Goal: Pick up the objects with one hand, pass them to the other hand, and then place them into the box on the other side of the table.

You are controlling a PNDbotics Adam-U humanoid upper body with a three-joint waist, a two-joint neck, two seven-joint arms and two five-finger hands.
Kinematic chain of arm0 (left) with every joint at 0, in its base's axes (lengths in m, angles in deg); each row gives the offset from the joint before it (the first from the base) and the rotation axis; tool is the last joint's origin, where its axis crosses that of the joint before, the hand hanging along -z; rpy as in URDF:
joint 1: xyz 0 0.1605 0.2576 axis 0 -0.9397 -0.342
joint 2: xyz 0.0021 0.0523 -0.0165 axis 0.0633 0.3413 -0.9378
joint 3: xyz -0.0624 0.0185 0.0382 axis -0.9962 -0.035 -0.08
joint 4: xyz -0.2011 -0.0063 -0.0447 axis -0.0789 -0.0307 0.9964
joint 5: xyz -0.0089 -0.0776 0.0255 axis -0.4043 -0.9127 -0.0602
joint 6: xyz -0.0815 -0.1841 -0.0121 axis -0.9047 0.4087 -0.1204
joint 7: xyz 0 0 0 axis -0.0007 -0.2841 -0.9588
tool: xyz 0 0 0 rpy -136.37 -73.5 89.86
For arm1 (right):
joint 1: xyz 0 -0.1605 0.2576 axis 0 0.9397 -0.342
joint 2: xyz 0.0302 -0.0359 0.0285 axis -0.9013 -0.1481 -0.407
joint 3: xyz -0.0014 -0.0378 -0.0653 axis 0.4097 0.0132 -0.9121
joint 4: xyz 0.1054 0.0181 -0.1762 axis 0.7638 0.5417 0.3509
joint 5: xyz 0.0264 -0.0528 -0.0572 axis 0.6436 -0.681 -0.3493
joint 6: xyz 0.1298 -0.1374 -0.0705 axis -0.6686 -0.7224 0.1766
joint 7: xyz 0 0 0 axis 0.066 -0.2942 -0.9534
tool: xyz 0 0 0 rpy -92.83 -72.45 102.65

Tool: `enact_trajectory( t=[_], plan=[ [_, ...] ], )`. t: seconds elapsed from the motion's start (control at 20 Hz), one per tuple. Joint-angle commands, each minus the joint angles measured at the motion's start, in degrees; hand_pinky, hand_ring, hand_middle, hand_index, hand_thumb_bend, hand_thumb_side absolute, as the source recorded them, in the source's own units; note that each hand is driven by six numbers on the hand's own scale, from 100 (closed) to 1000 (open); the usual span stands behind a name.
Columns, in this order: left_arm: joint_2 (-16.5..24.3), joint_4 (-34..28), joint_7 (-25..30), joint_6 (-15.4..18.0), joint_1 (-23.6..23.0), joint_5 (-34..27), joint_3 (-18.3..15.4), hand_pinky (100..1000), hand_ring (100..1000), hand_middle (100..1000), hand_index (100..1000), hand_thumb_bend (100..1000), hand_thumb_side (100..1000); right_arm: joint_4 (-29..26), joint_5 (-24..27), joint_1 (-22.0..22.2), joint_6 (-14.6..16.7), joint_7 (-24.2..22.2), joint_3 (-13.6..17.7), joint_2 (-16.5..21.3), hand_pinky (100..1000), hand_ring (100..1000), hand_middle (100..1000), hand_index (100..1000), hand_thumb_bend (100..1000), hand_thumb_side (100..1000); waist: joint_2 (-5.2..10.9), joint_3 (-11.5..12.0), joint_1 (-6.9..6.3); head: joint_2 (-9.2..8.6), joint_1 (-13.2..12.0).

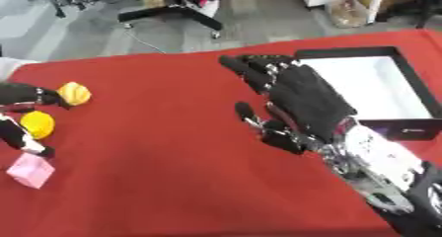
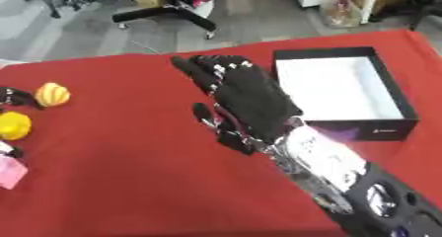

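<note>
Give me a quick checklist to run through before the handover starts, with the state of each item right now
1. Right robot hand free: ok, open, holding nothing.
2. Box ready: ok, open, looks empty.
3. Objects within left robot hand's reach: ok, two yellow objects and a pink block lie beside it.
4. Left robot hand holding something: no, open.
5. Middle of red table free for passing: ok.

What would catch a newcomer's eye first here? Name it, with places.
The right hand dominates the middle, raised over the red table with fingers straight and holding nothing. Beside it on the right sits the black box with a bare white inside. At the far left edge, the left hand reaches among two yellow objects and a pink block.
</note>
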State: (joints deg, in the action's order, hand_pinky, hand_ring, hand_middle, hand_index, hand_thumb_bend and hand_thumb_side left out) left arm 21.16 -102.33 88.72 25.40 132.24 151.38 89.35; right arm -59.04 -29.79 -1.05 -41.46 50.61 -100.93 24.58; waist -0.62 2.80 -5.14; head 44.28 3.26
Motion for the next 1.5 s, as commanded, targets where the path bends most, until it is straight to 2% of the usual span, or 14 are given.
enact_trajectory(
  t=[0.05,0.45,0.65,0.85,0.95,1.2,1.45,1.5],
  plan=[
    [1.3,1.5,5.0,8.1,0.6,4.2,-0.6,909,846,825,918,700,547,-0.5,0.2,-0.6,-0.2,0.1,0.5,0.6,638,734,791,976,152,100,0.92,0.2,0.1,-0.16,-0.2],
    [0.9,5.4,-1.4,8.1,-0.2,13.0,-1.1,904,828,807,898,697,527,-0.5,0.1,-0.4,-0.4,0.2,0.2,0.6,639,735,791,976,150,100,0.98,0.3,0.15,-0.16,-0.2],
    [0.6,7.3,-4.8,8.1,-0.3,17.2,-1.7,895,797,774,864,662,518,-0.5,0.0,-0.3,-0.4,0.2,0.2,0.5,638,736,791,976,148,100,0.99,0.3,0.17,-0.16,-0.2],
    [0.6,8.7,-8.9,8.1,-0.3,21.2,-2.6,873,748,712,805,584,492,-0.5,0.0,-0.3,-0.5,0.3,0.2,0.5,638,736,791,976,147,100,0.99,0.4,0.17,-0.16,-0.3],
    [0.5,9.5,-11.4,8.1,-0.3,22.8,-3.2,836,672,616,726,514,460,-0.5,-0.1,-0.2,-0.6,0.3,0.2,0.5,638,736,791,976,142,100,1.01,0.4,0.18,-0.16,-0.2],
    [0.7,10.0,-19.3,8.1,-0.3,24.9,-4.9,756,530,472,575,401,398,-0.5,-0.1,-0.2,-0.6,0.3,0.2,0.5,639,736,791,976,137,100,1.07,0.5,0.21,-0.16,-0.2],
    [1.3,7.9,-25.9,8.1,-0.7,25.4,-6.7,739,489,426,525,324,357,-0.5,-0.2,-0.1,-0.6,0.3,0.2,0.5,639,736,791,976,135,100,1.07,0.5,0.26,-0.16,-0.2],
    [1.3,6.9,-26.6,8.1,-0.8,24.9,-7.0,739,489,425,525,272,333,-0.5,-0.2,-0.1,-0.7,0.3,0.2,0.4,639,735,791,976,138,100,1.07,0.6,0.27,-0.16,-0.2]
  ],
)
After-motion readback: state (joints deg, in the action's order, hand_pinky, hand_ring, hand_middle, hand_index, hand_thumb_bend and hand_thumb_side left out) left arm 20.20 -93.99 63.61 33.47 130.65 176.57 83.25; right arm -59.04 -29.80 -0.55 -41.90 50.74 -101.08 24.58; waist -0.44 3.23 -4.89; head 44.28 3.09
